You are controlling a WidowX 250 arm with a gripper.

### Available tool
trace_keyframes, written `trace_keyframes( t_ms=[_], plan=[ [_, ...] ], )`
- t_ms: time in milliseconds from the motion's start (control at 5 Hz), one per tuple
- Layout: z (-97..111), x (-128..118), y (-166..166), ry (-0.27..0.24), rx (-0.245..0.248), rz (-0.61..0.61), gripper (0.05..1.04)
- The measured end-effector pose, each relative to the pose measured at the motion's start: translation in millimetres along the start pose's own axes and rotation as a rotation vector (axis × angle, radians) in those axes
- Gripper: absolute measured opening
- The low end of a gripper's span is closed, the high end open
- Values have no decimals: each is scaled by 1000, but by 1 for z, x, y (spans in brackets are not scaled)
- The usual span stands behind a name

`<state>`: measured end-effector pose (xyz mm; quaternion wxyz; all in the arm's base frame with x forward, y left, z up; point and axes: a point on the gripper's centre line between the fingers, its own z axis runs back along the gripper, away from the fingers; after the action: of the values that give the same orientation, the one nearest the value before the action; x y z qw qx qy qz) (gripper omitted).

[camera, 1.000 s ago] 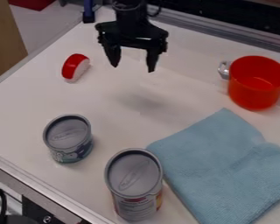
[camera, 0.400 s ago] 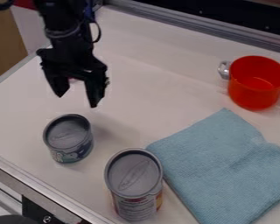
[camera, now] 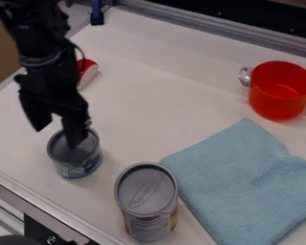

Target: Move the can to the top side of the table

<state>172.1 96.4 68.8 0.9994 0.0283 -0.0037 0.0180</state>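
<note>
Now the gripper [camera: 56, 138] hangs at left, jaws wide apart, one side over the short can [camera: 79, 163], lower left; tall can [camera: 146, 194] upright, bottom centre; blue cloth [camera: 245, 186], lower right; red pot [camera: 277, 103], upper right!

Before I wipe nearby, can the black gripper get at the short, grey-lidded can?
Probably yes: the open gripper hangs right by the short can, and the taller grey-lidded can stands apart.
</note>
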Motion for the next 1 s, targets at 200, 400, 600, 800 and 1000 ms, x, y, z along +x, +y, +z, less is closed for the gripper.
trace_keyframes(
  t_ms=[200,400,600,800,1000],
  plan=[
    [-5,-14,4,46,-6,-56,997],
    [-11,-26,2,52,6,-89,997],
    [-15,-27,1,79,11,-100,997],
    [-19,-23,2,61,25,-83,997],
    [-25,-22,0,66,32,-77,997]
  ],
)
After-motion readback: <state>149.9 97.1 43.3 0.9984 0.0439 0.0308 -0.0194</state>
